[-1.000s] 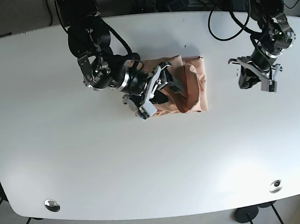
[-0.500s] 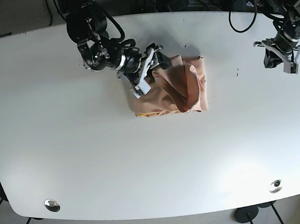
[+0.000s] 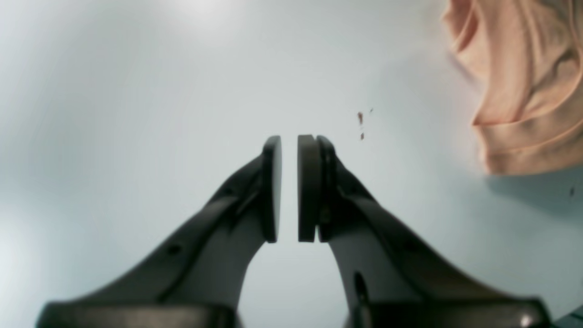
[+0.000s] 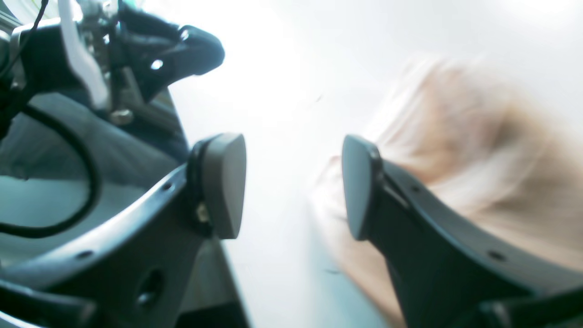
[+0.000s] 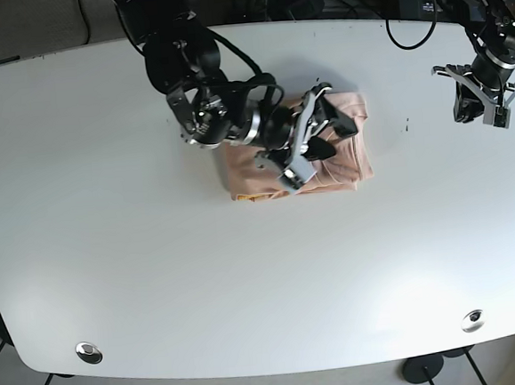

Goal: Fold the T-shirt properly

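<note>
light: bright, even overhead on the white counter [image 5: 157, 281] | glare: right wrist view blown out above the T-shirt [image 4: 478, 150] | blur: T-shirt smeared there, fingers [image 4: 223, 182] soft | left wrist view: slightly soft, grey shadow below the T-shirt | base view: sharp, rim bowed

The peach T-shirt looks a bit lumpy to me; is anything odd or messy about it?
Somewhat. The T-shirt is a compact bundle on the white table, but its right layers stick out unevenly and its folds look bunched. The right gripper hovers open over it; the left gripper sits apart, nearly closed and empty.
</note>
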You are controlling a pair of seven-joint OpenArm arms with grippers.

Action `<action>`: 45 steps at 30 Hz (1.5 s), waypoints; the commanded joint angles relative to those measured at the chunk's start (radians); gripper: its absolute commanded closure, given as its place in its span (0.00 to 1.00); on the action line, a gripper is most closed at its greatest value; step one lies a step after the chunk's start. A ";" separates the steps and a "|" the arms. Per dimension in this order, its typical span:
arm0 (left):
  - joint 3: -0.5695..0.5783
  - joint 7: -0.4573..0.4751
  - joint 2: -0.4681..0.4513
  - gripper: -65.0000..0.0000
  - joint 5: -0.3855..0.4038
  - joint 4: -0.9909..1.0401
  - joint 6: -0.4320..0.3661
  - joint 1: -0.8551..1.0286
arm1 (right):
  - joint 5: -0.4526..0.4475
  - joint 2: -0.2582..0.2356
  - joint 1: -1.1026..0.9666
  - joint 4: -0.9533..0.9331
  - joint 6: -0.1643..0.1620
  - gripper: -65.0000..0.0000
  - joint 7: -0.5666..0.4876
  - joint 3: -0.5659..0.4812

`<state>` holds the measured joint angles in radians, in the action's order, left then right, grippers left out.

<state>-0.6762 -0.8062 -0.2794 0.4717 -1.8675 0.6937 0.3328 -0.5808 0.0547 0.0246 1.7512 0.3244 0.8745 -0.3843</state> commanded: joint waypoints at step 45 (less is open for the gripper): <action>0.502 0.113 0.099 0.93 -0.248 0.283 0.004 -0.145 | -0.006 -0.172 0.467 -0.844 0.009 0.94 -0.581 -0.020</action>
<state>-0.1711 -0.6643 -0.1707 0.2523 -1.5776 0.7094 0.1921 -0.5755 -0.1291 0.4557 0.8875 0.3187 0.3210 -0.4053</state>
